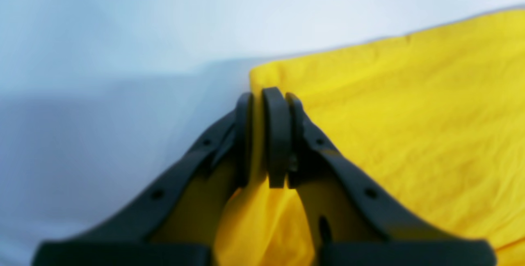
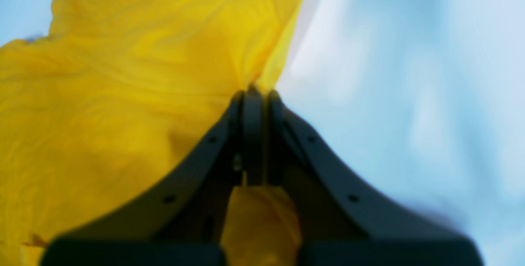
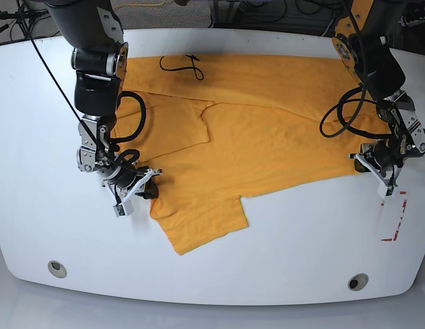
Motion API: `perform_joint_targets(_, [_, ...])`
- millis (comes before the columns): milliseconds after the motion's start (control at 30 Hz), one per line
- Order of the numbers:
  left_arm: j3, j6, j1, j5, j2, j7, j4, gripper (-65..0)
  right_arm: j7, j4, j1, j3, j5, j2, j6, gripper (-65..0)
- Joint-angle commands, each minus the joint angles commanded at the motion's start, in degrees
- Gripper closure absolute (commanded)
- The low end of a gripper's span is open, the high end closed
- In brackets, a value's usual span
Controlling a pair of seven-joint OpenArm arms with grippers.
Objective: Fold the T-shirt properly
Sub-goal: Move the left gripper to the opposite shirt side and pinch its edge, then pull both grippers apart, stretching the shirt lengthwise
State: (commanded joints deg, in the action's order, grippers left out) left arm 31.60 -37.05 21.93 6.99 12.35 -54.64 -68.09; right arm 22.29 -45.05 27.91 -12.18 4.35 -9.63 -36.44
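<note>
The orange-yellow T-shirt (image 3: 267, 130) lies spread across the white table (image 3: 48, 205), one sleeve (image 3: 202, 226) pointing toward the front edge. A flap (image 3: 168, 123) is folded over near its left side. In the base view my right gripper (image 3: 145, 185) is shut on the shirt's left edge, low over the table. My left gripper (image 3: 373, 163) is shut on the shirt's right corner. The left wrist view shows my left gripper (image 1: 266, 97) pinching yellow T-shirt (image 1: 410, 114) cloth. In the right wrist view my right gripper (image 2: 254, 91) clamps a bunched edge of the T-shirt (image 2: 123, 93).
A bit of black cursive print (image 3: 185, 65) shows at the shirt's far edge. Red tape marks (image 3: 394, 218) lie on the table near my left gripper. Two round fittings (image 3: 57, 268) (image 3: 358, 282) sit near the front edge. Black cables loop beside both arms.
</note>
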Motion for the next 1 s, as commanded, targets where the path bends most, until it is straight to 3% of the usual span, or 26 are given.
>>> perform_joint_targets(300, [-3.43,-0.26,-0.26,0.09,-0.18,-3.16,-8.7,-4.9,5.8,-8.26,-0.09,0.18,0.0,0.0,0.0,-1.9])
perform_joint_targets(467, [-4.22,-2.95,-0.26,1.76,-0.18,-4.57,-11.6,-4.9,8.97,-12.75,-0.09,0.09,0.0,-0.09,0.0,-1.9])
perform_joint_targets(1000, [-4.04,-2.95,-1.76,3.34,0.09,-7.12,-15.56,-4.9,23.3,-33.76,-5.1,-0.09,0.0,-0.09,-0.18,-1.9])
